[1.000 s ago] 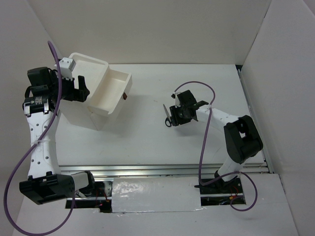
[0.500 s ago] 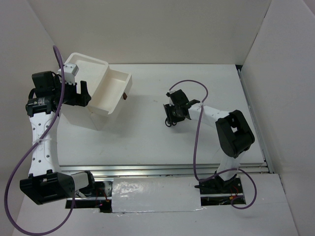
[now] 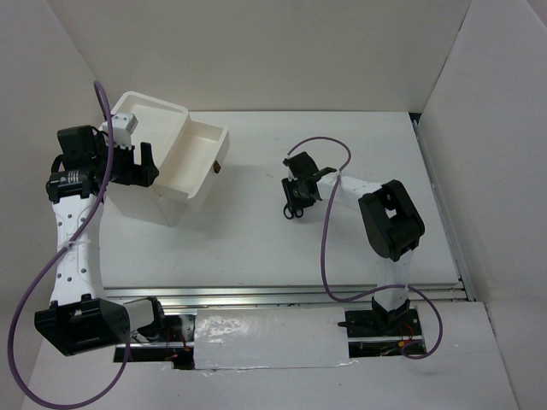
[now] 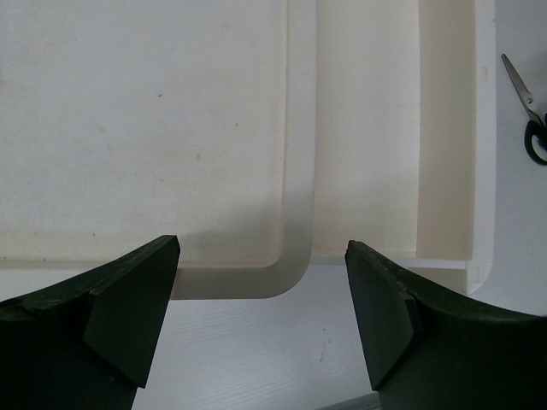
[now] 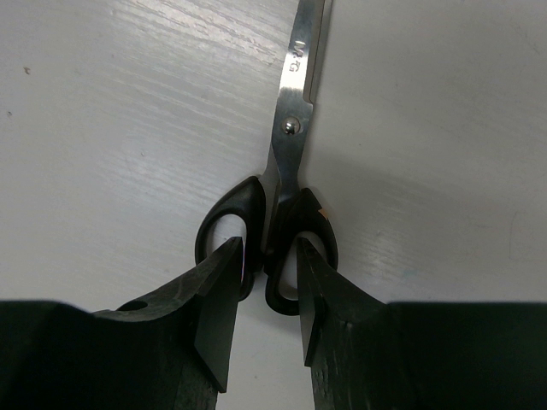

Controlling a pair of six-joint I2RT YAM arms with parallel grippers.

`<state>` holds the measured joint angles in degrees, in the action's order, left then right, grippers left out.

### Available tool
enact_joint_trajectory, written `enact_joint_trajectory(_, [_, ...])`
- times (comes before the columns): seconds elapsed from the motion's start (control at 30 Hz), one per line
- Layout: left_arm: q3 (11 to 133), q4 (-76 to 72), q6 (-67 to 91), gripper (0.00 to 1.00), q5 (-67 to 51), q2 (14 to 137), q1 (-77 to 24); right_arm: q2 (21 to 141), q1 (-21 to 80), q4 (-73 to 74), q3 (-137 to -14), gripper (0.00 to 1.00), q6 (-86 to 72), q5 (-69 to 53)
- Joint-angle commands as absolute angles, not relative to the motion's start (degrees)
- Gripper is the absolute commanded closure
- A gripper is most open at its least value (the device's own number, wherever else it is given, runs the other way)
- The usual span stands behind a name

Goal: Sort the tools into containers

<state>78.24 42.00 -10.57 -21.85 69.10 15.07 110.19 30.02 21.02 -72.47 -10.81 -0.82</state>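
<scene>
- My right tool (image 5: pixel 267 275) is closing on the scissors (image 5: pixel 289 137) at the handles; they lie flat on the counter (image 3: pixel 256 248).
- My left tool (image 4: pixel 262 256) stands wide open, holding nothing, beside the cabinet (image 3: pixel 154 111).
- One drawer (image 3: pixel 198 149) sticks out, well apart from the scissors.

scissors (image 5: pixel 289 145) on table (image 3: pixel 256 248), right of cabinet (image 3: pixel 137 198)

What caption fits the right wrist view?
Right gripper jaws straddle the handles of black-handled scissors lying flat on the table.
</scene>
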Motion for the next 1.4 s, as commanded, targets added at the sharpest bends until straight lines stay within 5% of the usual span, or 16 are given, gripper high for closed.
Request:
enact_joint_trajectory(0.0, [78.05,40.78,-11.51,0.07,-22.24,68.11,14.85,110.57,30.76,22.5,-74.45,0.61,-10.28,-0.18])
enact_joint_trajectory(0.37, [78.04,41.3,-11.34,0.07,-22.5,67.94,14.85,112.49,34.01,24.07,-73.21,0.63,-8.79,6.32])
enact_joint_trajectory(0.43, [78.66,41.48,-11.25,0.07,-22.33,68.03,14.94,113.29,34.54,24.87,-74.62,0.72,-8.01,6.68])
enact_joint_trajectory(0.53, [78.75,41.4,-11.16,0.07,-21.97,67.24,14.94,112.86,34.54,26.19,-75.15,1.0,-6.95,5.02])
enact_joint_trajectory(0.73, [77.26,41.75,-11.69,0.07,-21.97,65.48,14.94,102.06,30.42,24.61,-74.09,1.0,-1.5,-4.99])
enact_joint_trajectory(1.0, [76.64,40.96,-10.11,0.07,-23.64,64.95,14.94,91.15,27.15,23.92,-90.69,1.0,-12.9,-17.31])
enact_joint_trajectory(1.37, [77.25,38.23,-7.29,0.07,-22.94,63.81,14.85,104.03,42.52,7.65,-110.98,1.0,-38.22,-14.07])
